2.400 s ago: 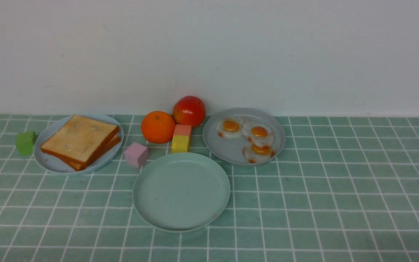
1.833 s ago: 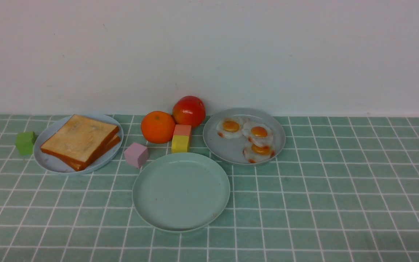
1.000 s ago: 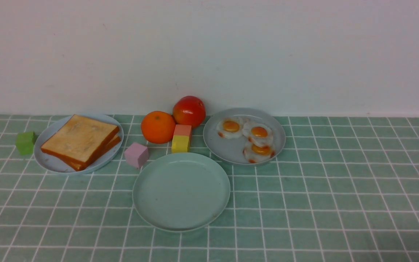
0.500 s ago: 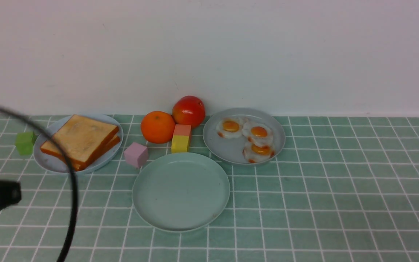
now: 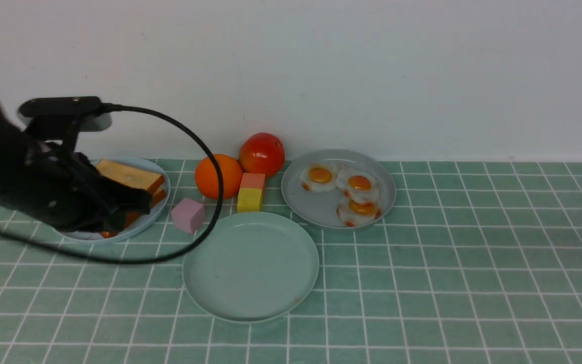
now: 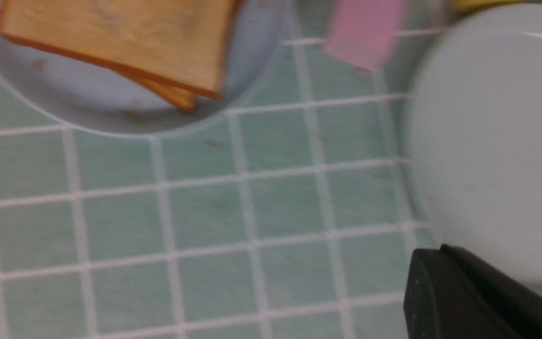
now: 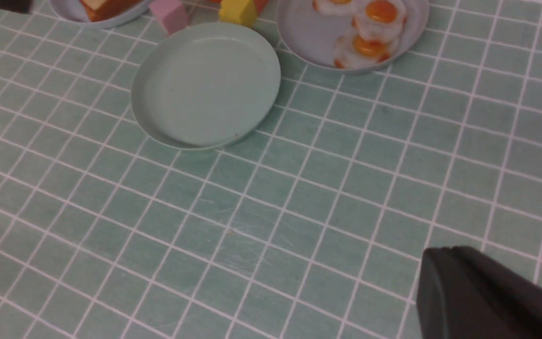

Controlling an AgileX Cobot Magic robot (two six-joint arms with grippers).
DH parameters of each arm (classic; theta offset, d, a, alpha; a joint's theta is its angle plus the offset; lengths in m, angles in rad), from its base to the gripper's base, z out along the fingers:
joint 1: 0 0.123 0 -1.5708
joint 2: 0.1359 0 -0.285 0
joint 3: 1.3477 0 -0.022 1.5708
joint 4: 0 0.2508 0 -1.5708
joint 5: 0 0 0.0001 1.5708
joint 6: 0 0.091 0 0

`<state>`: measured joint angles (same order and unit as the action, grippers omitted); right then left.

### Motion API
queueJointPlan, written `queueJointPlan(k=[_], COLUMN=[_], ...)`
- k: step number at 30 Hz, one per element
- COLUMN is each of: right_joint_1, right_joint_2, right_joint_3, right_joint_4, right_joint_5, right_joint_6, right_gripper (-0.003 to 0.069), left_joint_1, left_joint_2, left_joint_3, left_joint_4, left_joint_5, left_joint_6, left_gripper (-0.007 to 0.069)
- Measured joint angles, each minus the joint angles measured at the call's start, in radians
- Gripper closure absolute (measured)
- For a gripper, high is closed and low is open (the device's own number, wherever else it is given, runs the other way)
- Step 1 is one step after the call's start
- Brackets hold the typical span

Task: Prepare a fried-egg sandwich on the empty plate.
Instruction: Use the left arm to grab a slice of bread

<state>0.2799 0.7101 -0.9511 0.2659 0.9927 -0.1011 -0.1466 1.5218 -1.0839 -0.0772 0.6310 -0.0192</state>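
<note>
My left gripper (image 6: 447, 248) has swung in near the toast slices (image 5: 130, 176), clenched and empty; it must open before grasping bread.

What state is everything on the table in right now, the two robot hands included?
Green plate: bare, upright
Toast slices: stacked askew
Blue plate: holding toast
Grey plate: holding eggs
Fried eggs: two touching, yolks up
Left hand: shut, empty
Right hand: shut, empty
</note>
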Motion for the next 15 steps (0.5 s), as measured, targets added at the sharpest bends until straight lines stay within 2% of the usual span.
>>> queueJointPlan(k=[4, 7, 10, 15], right_joint_1=[0.0, 0.0, 0.0, 0.0], right_joint_2=[0.007, 0.007, 0.007, 0.007], right_joint_3=[-0.006, -0.007, -0.007, -0.007], right_joint_4=[0.008, 0.007, -0.001, -0.009], right_joint_5=[-0.001, -0.001, 0.0, 0.013], right_joint_6=[-0.002, -0.002, -0.002, -0.002], right_gripper=[0.0643, 0.0638, 0.0637, 0.0637], left_joint_1=[0.033, 0.053, 0.058, 0.058], left_joint_2=[0.126, 0.225, 0.325, 0.417], left_joint_3=[-0.113, -0.201, -0.276, -0.331], left_joint_4=[0.059, 0.067, 0.086, 0.108], left_joint_5=[0.007, 0.009, -0.004, -0.051], left_joint_6=[-0.033, -0.019, 0.019, 0.111], left_gripper=[0.0637, 0.0608, 0.0514, 0.0315])
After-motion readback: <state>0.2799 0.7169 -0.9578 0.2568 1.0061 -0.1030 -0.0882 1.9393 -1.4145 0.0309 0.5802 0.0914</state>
